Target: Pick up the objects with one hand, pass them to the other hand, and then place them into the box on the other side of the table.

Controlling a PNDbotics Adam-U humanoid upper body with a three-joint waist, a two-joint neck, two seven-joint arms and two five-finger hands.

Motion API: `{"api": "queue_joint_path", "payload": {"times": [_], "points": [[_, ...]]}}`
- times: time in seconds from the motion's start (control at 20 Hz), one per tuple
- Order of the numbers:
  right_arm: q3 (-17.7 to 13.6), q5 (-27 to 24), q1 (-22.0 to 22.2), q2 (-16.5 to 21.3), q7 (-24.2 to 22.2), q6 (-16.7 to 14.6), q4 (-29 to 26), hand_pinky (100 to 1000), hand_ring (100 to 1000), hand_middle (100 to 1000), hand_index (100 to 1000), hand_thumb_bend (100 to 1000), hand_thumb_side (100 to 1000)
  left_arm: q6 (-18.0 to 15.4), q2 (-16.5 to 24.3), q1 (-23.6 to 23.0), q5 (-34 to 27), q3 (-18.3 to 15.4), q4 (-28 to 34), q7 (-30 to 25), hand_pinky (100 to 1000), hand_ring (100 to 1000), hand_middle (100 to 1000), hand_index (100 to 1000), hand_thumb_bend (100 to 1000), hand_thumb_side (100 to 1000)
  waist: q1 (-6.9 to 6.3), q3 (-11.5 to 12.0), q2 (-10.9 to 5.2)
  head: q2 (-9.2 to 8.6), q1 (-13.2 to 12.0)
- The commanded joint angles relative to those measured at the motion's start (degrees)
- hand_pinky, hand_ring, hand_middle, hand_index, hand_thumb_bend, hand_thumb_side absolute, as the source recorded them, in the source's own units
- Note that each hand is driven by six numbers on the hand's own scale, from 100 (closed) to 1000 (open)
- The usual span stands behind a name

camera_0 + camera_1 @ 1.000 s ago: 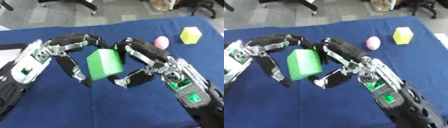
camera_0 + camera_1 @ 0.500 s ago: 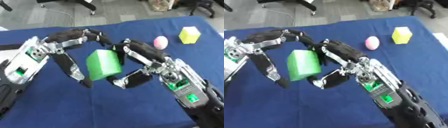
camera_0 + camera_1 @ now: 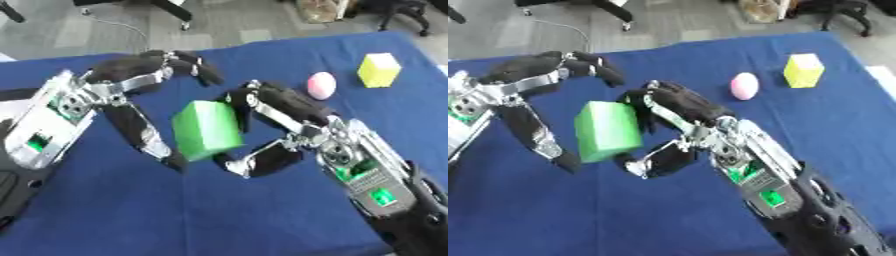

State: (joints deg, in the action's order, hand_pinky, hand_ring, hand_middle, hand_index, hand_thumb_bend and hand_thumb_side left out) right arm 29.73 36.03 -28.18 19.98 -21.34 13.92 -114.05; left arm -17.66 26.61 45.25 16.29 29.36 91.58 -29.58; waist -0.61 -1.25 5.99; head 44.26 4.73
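- Handover, mid-table: the green block (image 3: 206, 129) hangs above the blue cloth (image 3: 105, 210), pinched by your right hand (image 3: 278, 125); the left hand (image 3: 131, 95) is spread beside it.
- Close your left fingers before releasing.
- Block: smooth, boxy. Far right: pink egg (image 3: 321, 85), yellow cube (image 3: 378, 69).

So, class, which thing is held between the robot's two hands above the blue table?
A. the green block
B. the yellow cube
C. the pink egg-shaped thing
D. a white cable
A: the green block sits between the left hand and the right hand, while the yellow cube and pink egg-shaped thing lie apart on the far right of the table.
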Motion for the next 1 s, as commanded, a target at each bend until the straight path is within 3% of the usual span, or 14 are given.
{"api": "queue_joint_path", "payload": {"times": [0.05,0.6,1.0], "points": [[-0.42,-0.35,-0.43,0.63,0.15,0.6,-0.54,620,435,387,567,301,248,0.34,0.56,1.34,1.06,-0.33,0.78,-0.3,799,715,759,866,821,636,-0.44,0.04,-0.39,-0.14,0.08],[-0.28,-1.16,-0.21,0.1,0.86,2.95,-0.54,614,427,380,567,279,261,1.21,0.3,1.47,3.56,0.16,0.24,-4.9,805,728,771,879,828,653,-0.47,0.01,-0.3,-0.14,-0.06],[-0.12,-2.85,-0.67,0.32,2.01,5.44,-0.54,603,412,367,561,271,281,3.67,-0.21,1.84,6.47,0.55,-1.6,-7.01,797,721,766,879,813,655,-0.47,0.06,-0.35,-0.14,0.02]]}}
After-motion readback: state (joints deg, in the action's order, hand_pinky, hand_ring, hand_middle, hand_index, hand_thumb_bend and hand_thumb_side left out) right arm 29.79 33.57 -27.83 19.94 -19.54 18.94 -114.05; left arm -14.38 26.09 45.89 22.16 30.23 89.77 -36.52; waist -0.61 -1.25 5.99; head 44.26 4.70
